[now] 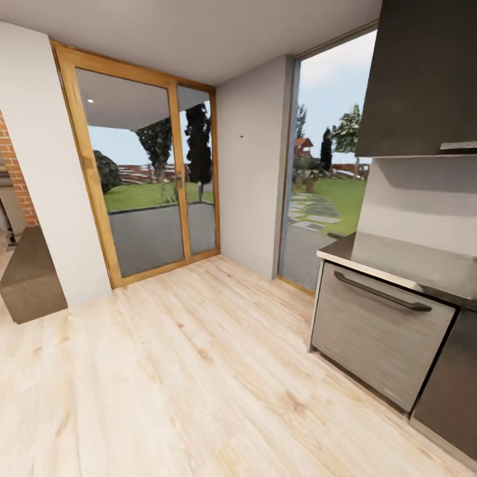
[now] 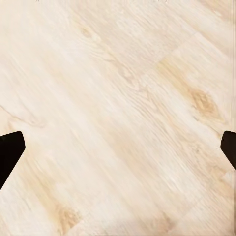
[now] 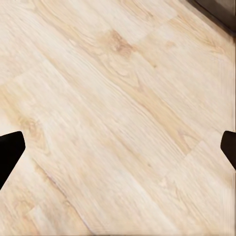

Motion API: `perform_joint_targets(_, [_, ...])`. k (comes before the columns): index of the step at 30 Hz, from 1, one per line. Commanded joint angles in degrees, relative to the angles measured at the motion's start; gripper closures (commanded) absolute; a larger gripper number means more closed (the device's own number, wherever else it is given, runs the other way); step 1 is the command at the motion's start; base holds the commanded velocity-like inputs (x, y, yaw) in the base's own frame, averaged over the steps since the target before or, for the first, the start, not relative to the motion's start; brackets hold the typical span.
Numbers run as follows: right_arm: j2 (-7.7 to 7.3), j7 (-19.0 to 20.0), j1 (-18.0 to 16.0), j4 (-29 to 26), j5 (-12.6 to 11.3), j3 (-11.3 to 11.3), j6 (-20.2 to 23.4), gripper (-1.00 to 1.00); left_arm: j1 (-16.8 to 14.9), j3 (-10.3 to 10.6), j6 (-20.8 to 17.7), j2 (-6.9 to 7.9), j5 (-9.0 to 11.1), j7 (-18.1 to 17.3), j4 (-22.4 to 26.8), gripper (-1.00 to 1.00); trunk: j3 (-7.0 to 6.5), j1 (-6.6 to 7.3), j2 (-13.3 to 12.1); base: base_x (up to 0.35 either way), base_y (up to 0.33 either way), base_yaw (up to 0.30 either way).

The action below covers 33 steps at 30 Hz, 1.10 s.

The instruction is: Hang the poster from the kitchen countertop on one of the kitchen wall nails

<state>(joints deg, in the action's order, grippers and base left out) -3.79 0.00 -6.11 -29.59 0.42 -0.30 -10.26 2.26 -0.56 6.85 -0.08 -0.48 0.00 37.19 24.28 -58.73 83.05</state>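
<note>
Kitchen corner ahead, seen from my head camera: pale wood-plank floor, a timber-framed glass door onto a lawn, and a narrow pale grey plaster wall panel between the door and a tall window.

On that panel, high up, a tiny dark nail, a mere speck. That I take to be one of the hanging points.

At the right, the end of the smooth grey steel countertop over a brushed-metal drawer front with a long dark handle. No poster on the stretch of worktop I can see; the rest runs out of frame to my right, so I judge the poster lies farther that way.

Left claw: both dark fingertips sit at opposite edges of the wrist picture, spread wide, nothing between them but floorboards. Right claw: likewise spread wide and empty, over floor, with a dark strip of cabinet base in one corner.

Judgement: pickup not begun. Countertop is on my right side, so the right arm is nearer; nail is ahead and slightly left.
</note>
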Motion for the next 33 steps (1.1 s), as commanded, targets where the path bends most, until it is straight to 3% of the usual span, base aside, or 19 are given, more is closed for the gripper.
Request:
perform_joint_targets(1, [0.01,0.00,-0.04,0.05,0.04,-0.04,-0.19,-1.00,0.03,-0.06,0.09,-0.01,-0.05,0.00,0.07,-1.00,0.01,0.00,0.03,0.000,0.000,-0.286])
perform_joint_targets(14, [0.01,-0.07,-0.04,0.05,0.04,-0.04,-0.21,-1.00,0.03,-0.06,0.09,-0.01,-0.05,0.00,0.07,-1.00,-0.36,0.00,0.03,0.000,0.000,-0.243])
perform_joint_targets(33, [0.01,-0.09,-0.04,0.05,0.08,-0.06,-0.20,-1.00,0.03,-0.06,0.09,-0.01,-0.05,0.00,0.07,-1.00,0.95,0.00,0.03,0.000,0.000,-0.167])
